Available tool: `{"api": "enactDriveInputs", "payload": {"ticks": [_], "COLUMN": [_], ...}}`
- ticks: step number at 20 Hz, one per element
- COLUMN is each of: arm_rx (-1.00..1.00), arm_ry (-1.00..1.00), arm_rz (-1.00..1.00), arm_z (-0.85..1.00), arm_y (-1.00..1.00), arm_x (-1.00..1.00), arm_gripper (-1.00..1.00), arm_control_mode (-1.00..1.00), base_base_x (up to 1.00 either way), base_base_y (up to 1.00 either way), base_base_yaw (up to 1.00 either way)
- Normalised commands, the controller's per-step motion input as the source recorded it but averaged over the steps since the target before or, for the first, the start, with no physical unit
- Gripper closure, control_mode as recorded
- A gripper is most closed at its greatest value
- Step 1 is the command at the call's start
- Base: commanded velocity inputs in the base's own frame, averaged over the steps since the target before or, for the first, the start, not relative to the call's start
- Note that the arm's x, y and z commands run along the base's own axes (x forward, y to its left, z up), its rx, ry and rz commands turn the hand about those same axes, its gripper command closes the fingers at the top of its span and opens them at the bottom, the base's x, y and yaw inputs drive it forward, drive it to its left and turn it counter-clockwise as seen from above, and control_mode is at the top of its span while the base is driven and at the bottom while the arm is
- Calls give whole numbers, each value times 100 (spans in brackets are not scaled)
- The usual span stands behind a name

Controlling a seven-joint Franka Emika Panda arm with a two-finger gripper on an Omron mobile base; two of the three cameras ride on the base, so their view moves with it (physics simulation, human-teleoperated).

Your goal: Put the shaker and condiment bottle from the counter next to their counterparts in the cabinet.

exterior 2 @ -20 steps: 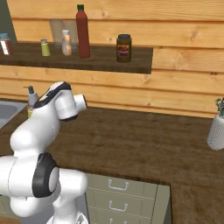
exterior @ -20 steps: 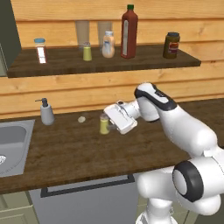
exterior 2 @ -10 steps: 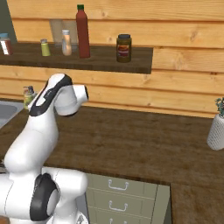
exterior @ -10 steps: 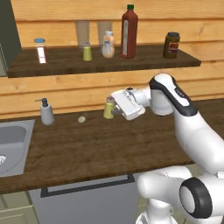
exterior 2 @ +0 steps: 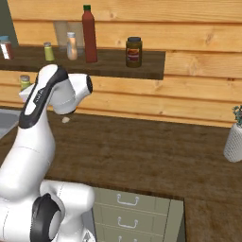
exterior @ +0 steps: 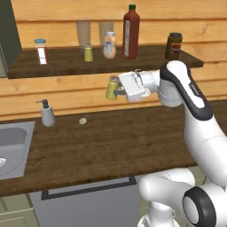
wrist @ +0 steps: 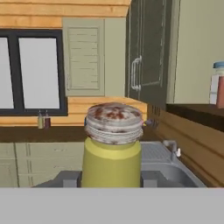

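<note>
My gripper (exterior: 117, 91) is shut on the small yellow-green shaker (exterior: 112, 88), holding it upright in the air above the counter (exterior: 111, 142) and just below the front edge of the cabinet shelf (exterior: 62, 63). The held shaker (wrist: 112, 148) sits between my dark fingers (wrist: 65, 178) in the hand view, and it peeks out left of the arm (exterior 2: 24, 81) in the right base view. A matching shaker (exterior: 88, 53) stands on the shelf. The tall red condiment bottle (exterior: 130, 33) stands on the shelf further right.
On the shelf are a peach bottle (exterior: 109, 45), a dark-brown jar (exterior: 174, 46) and a small blue-capped bottle (exterior: 41, 51). A grey soap dispenser (exterior: 47, 114) and a small pale lump (exterior: 82, 120) sit on the counter by the steel sink (exterior: 11, 146). A white vase (exterior 2: 234, 142) stands far right.
The arm has risen and carried the shaker up from just above the counter to just under the shelf edge. Nothing else has moved.
</note>
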Motion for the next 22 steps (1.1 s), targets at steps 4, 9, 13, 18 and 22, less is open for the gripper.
{"api": "enactDriveInputs", "payload": {"ticks": [4, 9, 13, 18, 22], "arm_rx": [0, 0, 0, -3, -2], "arm_ry": [-5, 0, -1, 2, 5], "arm_rz": [-23, -19, -21, -16, -3], "arm_z": [56, 35, 67, 26, -15], "arm_y": [0, 2, 0, 1, 3], "arm_x": [0, 17, 4, 16, 23], "arm_gripper": [100, 100, 100, 100, 100], "arm_control_mode": [-100, -100, -100, -100, -100], "base_base_x": [0, 0, 0, 0, 0], "base_base_y": [0, 0, 0, 0, 0], "base_base_yaw": [0, 0, 0, 0, 0]}}
